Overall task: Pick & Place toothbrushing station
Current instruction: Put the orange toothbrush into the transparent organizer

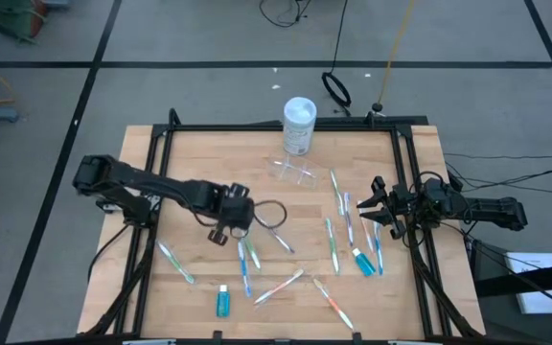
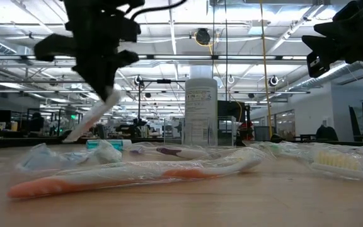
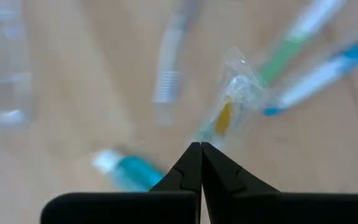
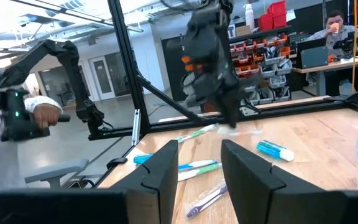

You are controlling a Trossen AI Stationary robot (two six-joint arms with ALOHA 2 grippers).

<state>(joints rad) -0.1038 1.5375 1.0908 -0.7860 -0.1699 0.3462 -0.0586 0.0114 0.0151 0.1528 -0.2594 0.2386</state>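
Note:
The toothbrushing station, a small clear holder point(image 1: 295, 171), stands on the wooden table just in front of a white-capped container point(image 1: 298, 125). Wrapped toothbrushes lie scattered over the table's middle and near half. My left gripper point(image 1: 226, 228) hangs above the table's left middle, shut on one wrapped toothbrush point(image 2: 92, 118), which slants down below it. At the table's right edge my right gripper point(image 1: 377, 209) rests level and open, with nothing between its fingers point(image 4: 166, 168). My left gripper pinches one end of the toothbrush's clear wrapper point(image 3: 213, 134) between its two fingertips point(image 3: 191, 163). The fingers come from above, slanting down. The toothbrush hangs tilted below them, and in the low view its lower end point(image 2: 71, 135) is off the table.
Two small teal tubes point(image 1: 222, 302) point(image 1: 362, 261) lie among the toothbrushes, and an orange-handled one point(image 2: 131, 171) lies nearest the low camera. A black cable loop point(image 1: 271, 213) sits beside the left gripper. A person's hand point(image 4: 39, 112) shows beyond the table's far side.

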